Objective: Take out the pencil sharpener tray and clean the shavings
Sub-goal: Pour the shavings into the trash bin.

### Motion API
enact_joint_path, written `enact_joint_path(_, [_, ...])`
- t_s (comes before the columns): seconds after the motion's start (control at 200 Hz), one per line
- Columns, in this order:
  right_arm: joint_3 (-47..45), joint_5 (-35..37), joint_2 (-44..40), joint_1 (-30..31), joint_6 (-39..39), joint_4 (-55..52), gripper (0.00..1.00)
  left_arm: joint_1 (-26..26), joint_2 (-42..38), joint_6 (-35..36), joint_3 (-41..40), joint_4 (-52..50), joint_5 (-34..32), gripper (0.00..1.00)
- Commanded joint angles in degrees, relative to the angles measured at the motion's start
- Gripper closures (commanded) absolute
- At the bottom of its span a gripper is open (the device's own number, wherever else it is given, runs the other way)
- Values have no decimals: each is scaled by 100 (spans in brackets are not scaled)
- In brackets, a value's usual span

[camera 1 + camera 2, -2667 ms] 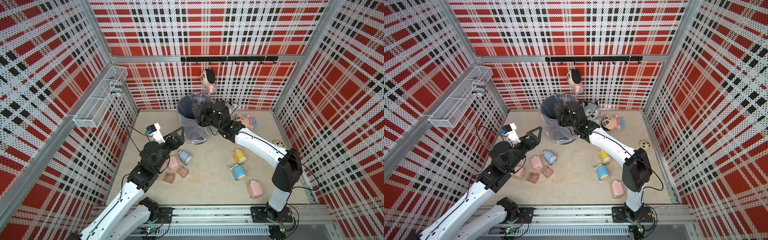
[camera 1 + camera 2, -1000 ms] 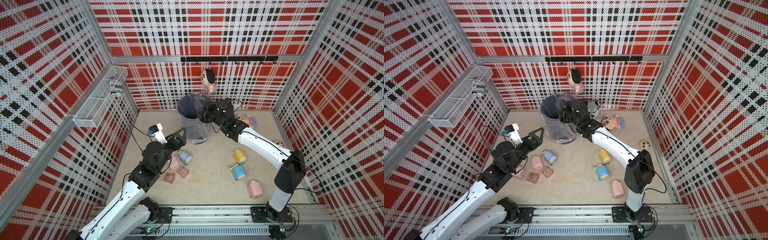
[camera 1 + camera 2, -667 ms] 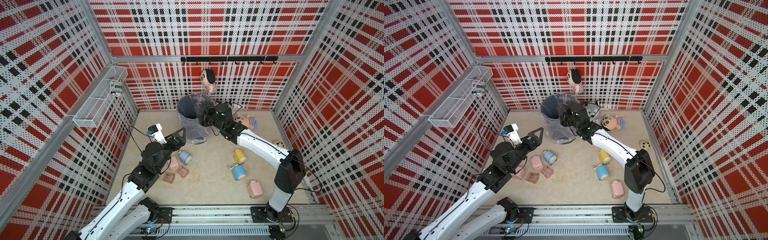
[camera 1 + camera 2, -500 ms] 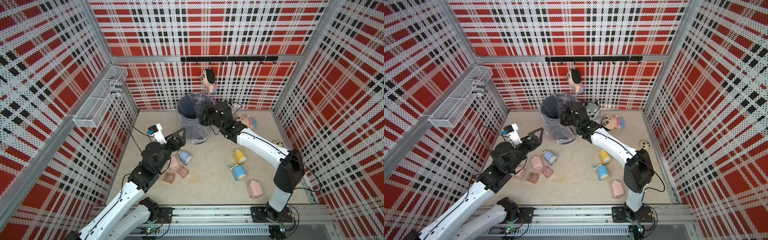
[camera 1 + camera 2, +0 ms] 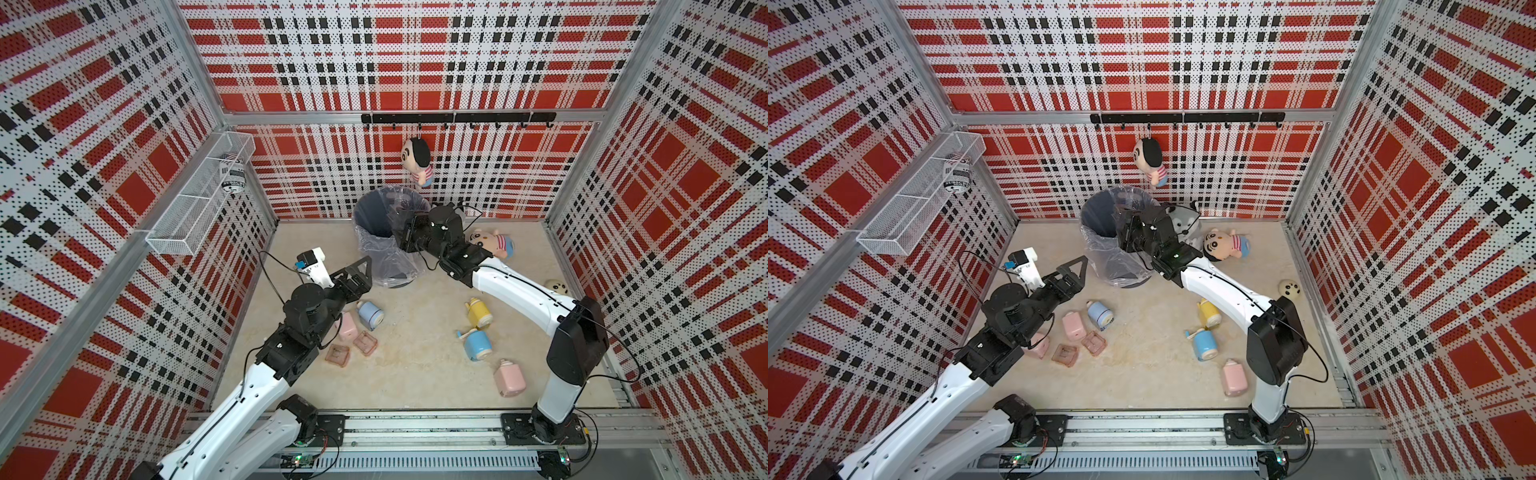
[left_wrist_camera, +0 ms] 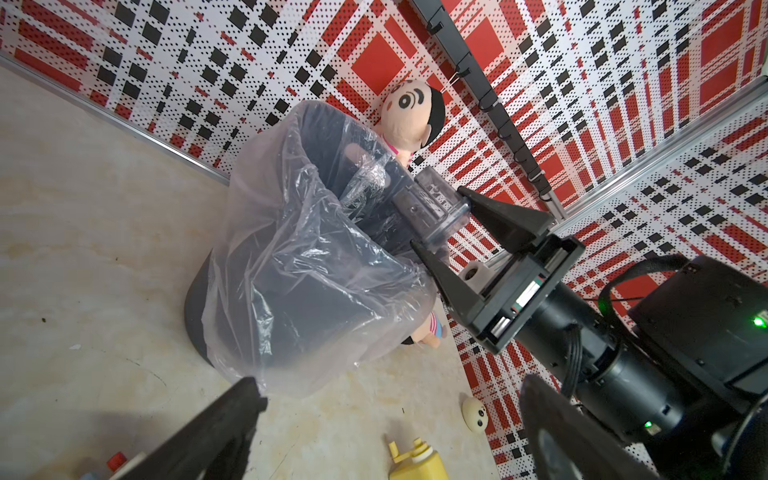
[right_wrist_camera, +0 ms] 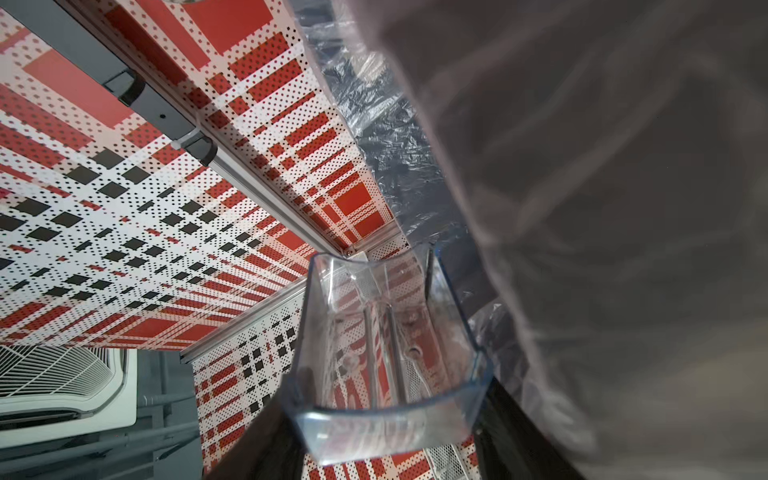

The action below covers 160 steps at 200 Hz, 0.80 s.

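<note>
My right gripper [image 5: 404,232] [image 5: 1126,231] is shut on a clear pencil sharpener tray [image 6: 432,208] [image 7: 386,353]. It holds the tray tipped at the rim of the dark bin [image 5: 384,249] [image 5: 1106,249] [image 6: 316,257], which is lined with a clear bag. In the right wrist view the tray sits between the fingers [image 7: 498,411], and I see no shavings in it. My left gripper [image 5: 360,270] [image 5: 1076,268] [image 6: 392,388] hangs open and holds nothing, raised in front of the bin and pointing at it.
Sharpeners lie on the floor: blue [image 5: 370,315] and pink [image 5: 347,326] ones with two pink trays [image 5: 365,343] by the left arm; yellow [image 5: 478,312], blue [image 5: 477,345] and pink [image 5: 509,378] ones to the right. Plush dolls [image 5: 494,243] lie behind the right arm.
The right gripper with the tray has shifted a little right and then back left at the bin's rim. The left arm has stayed put, open.
</note>
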Motion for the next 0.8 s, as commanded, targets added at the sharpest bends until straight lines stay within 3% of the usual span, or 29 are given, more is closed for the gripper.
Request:
enact_joint_path(0.0, [9,-13,-85,-20,557,-251,52,-20,-36,111,154,-23,-23,2])
enact_joint_path(0.155, [699,-151,-64,-63,-482,-825,52,-17,-156,164,282,-149,-11,2])
enact_joint_path(0.361, [1610,-35,9,-41,-3016,-2003,52,-11,-393,236,333,-341,-4,2])
enact_joint_path(0.461, [1267,148,-294,-31,-4097,-2006,52,-4,-498,288,316,-430,15,2])
enact_joint_path(0.681, [-377,373,-1432,82,-6519,-1019,51,76,-489,447,187,-477,284,2])
enact_joint_path(0.797, [-1254,166,-2034,119,-7357,-512,51,147,-387,449,42,-405,459,2])
